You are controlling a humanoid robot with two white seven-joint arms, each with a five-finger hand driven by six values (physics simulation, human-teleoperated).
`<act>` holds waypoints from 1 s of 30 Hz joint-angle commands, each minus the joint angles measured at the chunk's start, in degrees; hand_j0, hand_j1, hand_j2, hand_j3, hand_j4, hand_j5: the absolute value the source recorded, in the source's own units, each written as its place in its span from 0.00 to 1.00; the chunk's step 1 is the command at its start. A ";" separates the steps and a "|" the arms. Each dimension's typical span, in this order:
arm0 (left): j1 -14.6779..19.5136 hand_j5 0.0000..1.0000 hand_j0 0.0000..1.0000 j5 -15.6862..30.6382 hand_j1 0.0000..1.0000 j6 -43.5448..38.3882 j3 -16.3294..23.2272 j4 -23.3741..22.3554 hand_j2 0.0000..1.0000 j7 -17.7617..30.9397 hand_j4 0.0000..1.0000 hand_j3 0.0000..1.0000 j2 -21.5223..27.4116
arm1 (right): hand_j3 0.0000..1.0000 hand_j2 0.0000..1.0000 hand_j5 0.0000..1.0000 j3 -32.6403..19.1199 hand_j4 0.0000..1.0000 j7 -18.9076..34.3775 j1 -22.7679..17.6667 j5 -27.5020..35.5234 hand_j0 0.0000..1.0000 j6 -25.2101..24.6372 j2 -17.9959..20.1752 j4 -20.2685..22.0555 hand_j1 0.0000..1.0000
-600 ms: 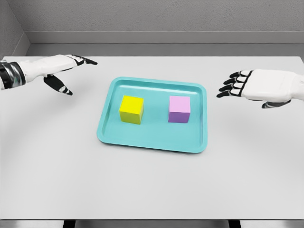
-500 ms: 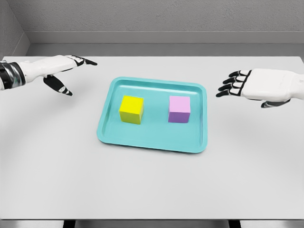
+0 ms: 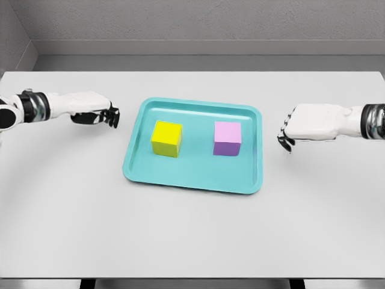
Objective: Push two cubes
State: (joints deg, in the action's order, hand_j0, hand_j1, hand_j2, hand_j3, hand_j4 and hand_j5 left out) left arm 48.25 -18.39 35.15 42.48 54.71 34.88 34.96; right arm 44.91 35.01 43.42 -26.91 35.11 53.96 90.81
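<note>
A yellow cube [image 3: 166, 138] and a pink cube [image 3: 227, 138] sit side by side on a teal tray [image 3: 192, 174] in the middle of the white table. My left hand [image 3: 103, 114] hovers just left of the tray, its fingers curled downward and holding nothing. My right hand [image 3: 287, 135] is just right of the tray, fingers bent down and holding nothing. Neither hand touches the tray or a cube.
The white table [image 3: 192, 235] stretches wide around the tray, with a grey wall behind its far edge. The table's front edge runs along the bottom of the picture.
Both hands have dropped lower and moved inward toward the tray's sides, and their fingers have curled from spread to bent downward. The cubes and tray have not moved.
</note>
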 commanded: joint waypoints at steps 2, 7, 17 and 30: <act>0.00 0.16 0.16 0.11 0.16 -0.15 1.12 1.90 0.16 0.12 0.16 0.16 -2.61 | 0.18 0.18 0.18 2.37 0.18 -0.01 0.26 -0.95 0.18 -0.11 -3.78 -4.06 0.18; 0.35 0.13 0.13 0.20 0.13 -0.15 1.29 2.25 0.13 0.12 0.13 0.13 -3.32 | 0.18 0.18 0.18 4.83 0.18 -0.01 2.90 -1.04 0.18 -0.11 -6.41 -4.85 0.18; 0.44 0.13 0.13 0.11 0.13 -0.15 4.02 7.08 0.13 0.12 0.13 0.13 -3.75 | 0.18 0.18 0.18 6.24 0.18 -0.01 5.27 -2.45 0.18 -0.11 -11.42 -11.26 0.18; 0.70 0.13 0.13 -1.21 0.13 -0.15 5.86 6.38 0.13 0.12 0.13 0.13 -5.60 | 0.18 0.18 0.18 7.91 0.18 -0.01 7.82 -3.50 0.18 -0.11 -16.61 -19.09 0.18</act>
State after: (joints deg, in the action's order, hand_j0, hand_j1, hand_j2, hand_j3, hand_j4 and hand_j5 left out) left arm 48.95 -18.47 34.47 47.88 61.25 35.21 29.86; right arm 52.43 35.01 51.33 -30.49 35.13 37.98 72.49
